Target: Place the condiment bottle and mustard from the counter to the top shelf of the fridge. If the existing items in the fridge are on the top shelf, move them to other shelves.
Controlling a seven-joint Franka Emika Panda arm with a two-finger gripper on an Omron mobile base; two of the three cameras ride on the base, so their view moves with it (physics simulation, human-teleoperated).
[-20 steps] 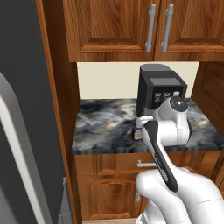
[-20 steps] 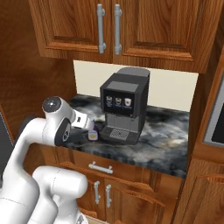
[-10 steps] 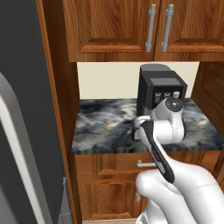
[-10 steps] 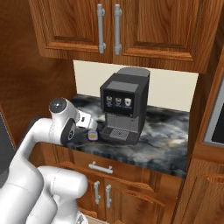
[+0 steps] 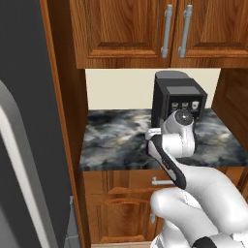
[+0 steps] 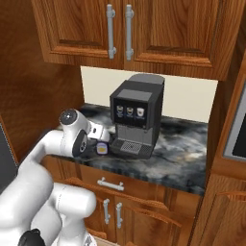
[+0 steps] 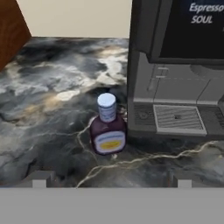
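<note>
In the hand view, the end effector (image 7: 109,183) is hovering low over the counter (image 7: 48,109) with its two fingertips (image 7: 39,178) standing wide apart and gripping nothing. Just ahead, between the lines of those tips, the condiment bottle (image 7: 108,127) is standing upright on the marbled stone, its yellow-orange label facing the camera and its pale bluish cap on top. It is sitting just beside the front left corner of the espresso machine (image 7: 179,65), near the drip tray (image 7: 177,119), though whether the two are touching cannot be told.

In the right base view, the white arm (image 6: 72,139) is reaching in from the lower left toward the bottle (image 6: 102,148), which is peeking out at the machine's base (image 6: 134,120). In the left base view, the arm (image 5: 177,140) is covering the spot in front of the machine (image 5: 177,97). Wooden wall cabinets (image 5: 155,29) are hanging above, and the grey fridge (image 5: 24,145) is looming at the left edge.
</note>
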